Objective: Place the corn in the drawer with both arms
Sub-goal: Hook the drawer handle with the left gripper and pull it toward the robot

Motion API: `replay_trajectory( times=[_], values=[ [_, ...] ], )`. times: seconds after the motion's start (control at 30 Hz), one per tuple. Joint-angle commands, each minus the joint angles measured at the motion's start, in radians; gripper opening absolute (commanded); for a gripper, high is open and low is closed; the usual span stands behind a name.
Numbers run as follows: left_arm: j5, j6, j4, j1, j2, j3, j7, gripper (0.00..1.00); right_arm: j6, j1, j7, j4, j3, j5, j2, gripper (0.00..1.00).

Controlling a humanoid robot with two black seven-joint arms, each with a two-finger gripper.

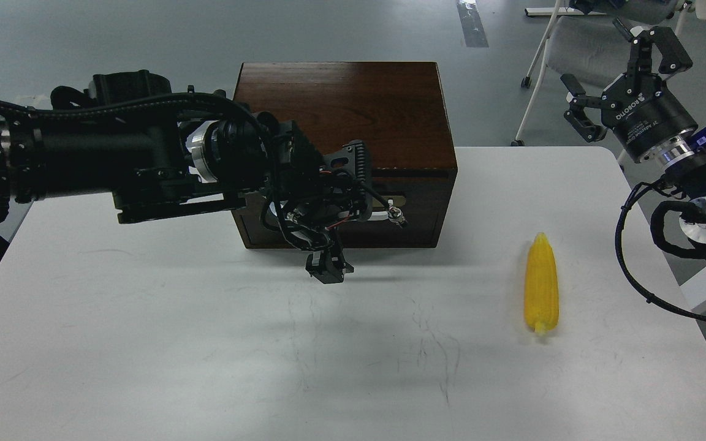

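The corn [541,286] lies lengthwise on the white table, right of the box, with nothing touching it. The drawer [429,211] of the dark brown wooden box [347,104] looks pushed in. Its white bar handle [382,215] is mostly hidden behind my left gripper [344,213]. That gripper sits right at the drawer front with its fingers [350,160] spread apart, both hanging below the handle, above the table. My right gripper [626,67] is open and empty, raised beyond the table's far right corner, well away from the corn.
The table [206,343] runs wide in front of the box. A chair frame [543,55] stands on the floor behind the right corner. My right arm's cables [629,257] hang over the table's right edge.
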Motion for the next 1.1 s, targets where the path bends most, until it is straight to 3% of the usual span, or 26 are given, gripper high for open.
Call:
replay_trajectory(
  times=[0.0,0.73,1.07],
  values=[
    [-0.012,0.0,-0.026,0.0,-0.003,0.001,0.0,0.97,0.0,0.0,0.0,0.0,0.0,0.0,-0.001,1.0],
    [-0.125,0.0,-0.168,-0.014,0.02,-0.011,0.0,0.97,0.0,-0.005,0.0,0.0,0.005,0.0,0.001,1.0],
    [-0.133,0.0,-0.171,-0.017,0.032,-0.01,0.0,0.98,0.0,-0.006,0.0,0.0,0.005,0.0,0.001,1.0]
  ],
)
